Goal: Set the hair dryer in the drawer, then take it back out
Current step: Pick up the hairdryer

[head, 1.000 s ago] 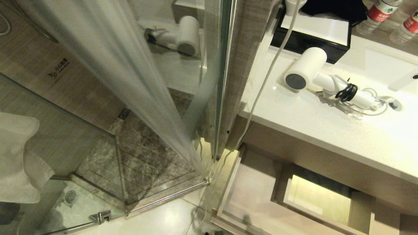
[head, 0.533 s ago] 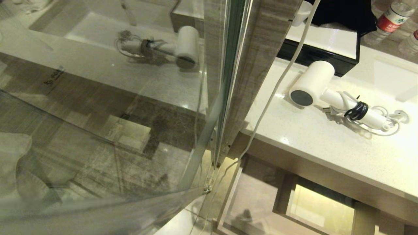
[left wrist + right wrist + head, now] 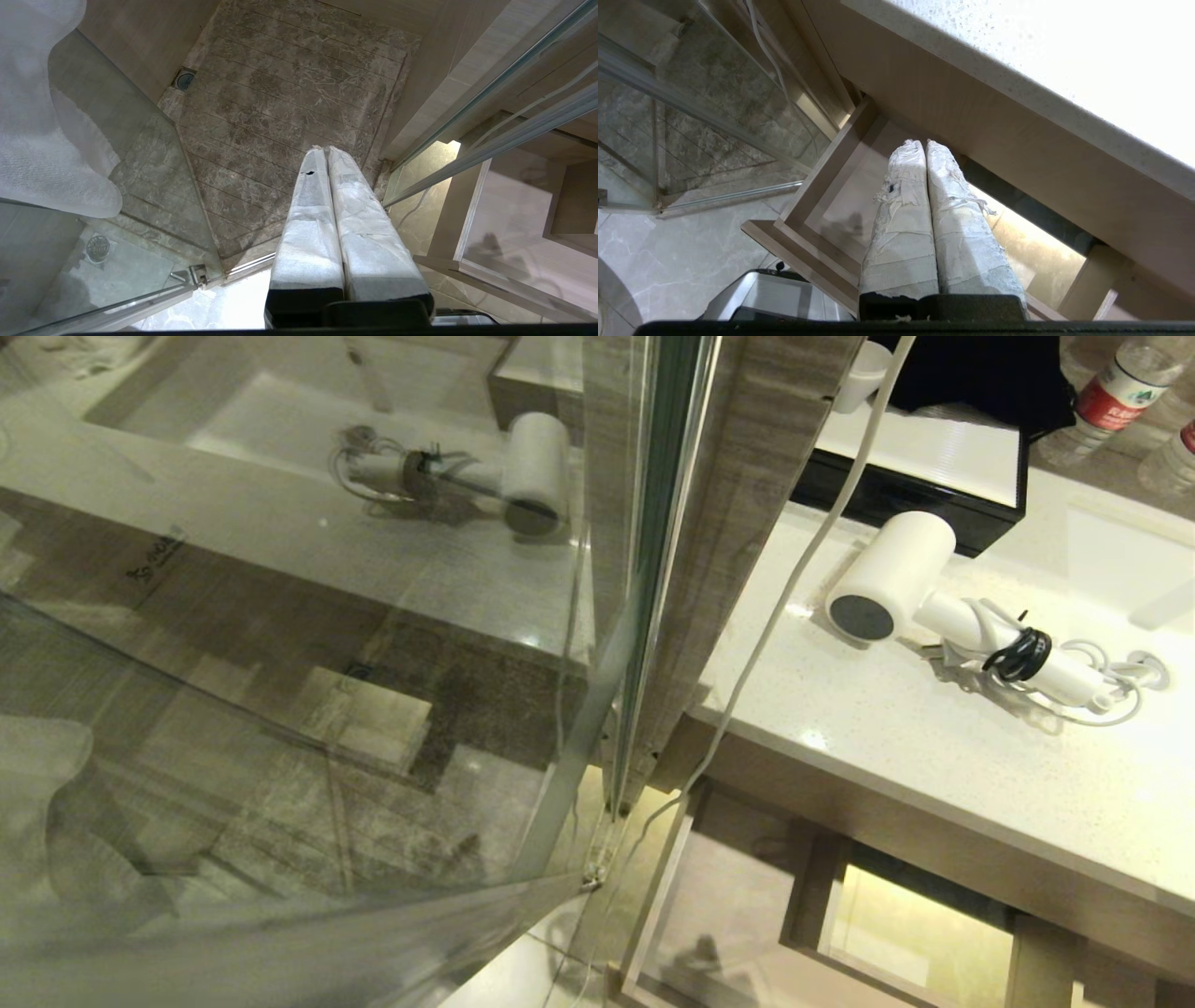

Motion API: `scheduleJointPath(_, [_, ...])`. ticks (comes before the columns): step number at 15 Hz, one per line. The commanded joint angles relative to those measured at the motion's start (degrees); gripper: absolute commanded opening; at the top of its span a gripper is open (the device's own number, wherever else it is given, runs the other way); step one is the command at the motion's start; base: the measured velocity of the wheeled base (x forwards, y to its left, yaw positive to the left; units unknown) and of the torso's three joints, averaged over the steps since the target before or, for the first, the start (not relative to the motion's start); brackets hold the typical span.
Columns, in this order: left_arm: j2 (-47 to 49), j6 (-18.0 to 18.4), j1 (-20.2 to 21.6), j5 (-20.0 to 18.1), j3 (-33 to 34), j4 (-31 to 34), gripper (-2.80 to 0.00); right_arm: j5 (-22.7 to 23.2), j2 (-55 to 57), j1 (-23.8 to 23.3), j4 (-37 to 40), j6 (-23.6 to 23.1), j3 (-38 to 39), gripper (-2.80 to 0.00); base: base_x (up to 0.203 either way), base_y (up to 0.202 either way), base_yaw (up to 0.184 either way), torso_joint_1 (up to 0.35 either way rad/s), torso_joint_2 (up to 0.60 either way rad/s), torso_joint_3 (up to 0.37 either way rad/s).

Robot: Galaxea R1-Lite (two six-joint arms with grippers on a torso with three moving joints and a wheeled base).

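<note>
The white hair dryer (image 3: pixel 892 577) lies on the white counter (image 3: pixel 887 747), its dark grey round end facing the front edge and its cord bound by a black strap. Below the counter the light-wood drawer (image 3: pixel 724 896) stands pulled out, with nothing showing in the part I see. Neither gripper appears in the head view. My right gripper (image 3: pixel 924 142) hangs shut and empty above the open drawer (image 3: pixel 831 163), under the counter's edge. My left gripper (image 3: pixel 325 149) is shut and empty over the shower floor, beside the glass.
A glass shower door (image 3: pixel 373 616) and a wood-grain post (image 3: pixel 738 523) stand left of the counter. A white cable (image 3: pixel 775 616) hangs down past the counter's corner. A black box (image 3: pixel 915 457), water bottles (image 3: pixel 1111 387) and a sink (image 3: pixel 1120 551) sit behind. My metal base (image 3: pixel 770 298) stands on the floor.
The head camera tipped, so the whole scene slid down in the picture, then settled. The hair dryer has stayed in its place on the counter. Both grippers remain shut.
</note>
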Motion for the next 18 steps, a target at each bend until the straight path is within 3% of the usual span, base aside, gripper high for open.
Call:
scheduleJointPath(1, [0.0, 0.0, 0.0, 0.0, 0.0, 0.0, -2.8, 0.4, -2.2, 0.0, -0.3, -0.3, -5.5, -2.8, 0.0, 0.0, 0.0, 0.0, 0.0, 0.0])
scheduleJointPath(3, [0.0, 0.0, 0.0, 0.0, 0.0, 0.0, -2.8, 0.5, -2.1, -0.1, 3.3, -1.0, -18.5, -2.8, 0.0, 0.0, 0.0, 0.0, 0.0, 0.0])
scheduleJointPath(6, [0.0, 0.0, 0.0, 0.0, 0.1, 0.0, -2.8, 0.9, 4.4, -0.1, 18.2, -2.1, -42.5, -2.8, 0.0, 0.0, 0.0, 0.0, 0.0, 0.0])
scheduleJointPath(9, [0.0, 0.0, 0.0, 0.0, 0.1, 0.0, -2.8, 5.0, 21.9, 0.5, 35.4, -2.7, -66.2, -2.8, 0.0, 0.0, 0.0, 0.0, 0.0, 0.0])
scheduleJointPath(14, [0.0, 0.0, 0.0, 0.0, 0.1, 0.0, -2.8, 12.5, 49.6, 4.7, 49.6, -8.1, -79.0, -2.8, 0.0, 0.0, 0.0, 0.0, 0.01, 0.007])
scheduleJointPath(18, [0.0, 0.0, 0.0, 0.0, 0.1, 0.0, -2.8, 20.0, 61.3, 5.7, 54.5, -16.2, -81.3, -2.8, 0.0, 0.0, 0.0, -0.013, 0.04, 0.024])
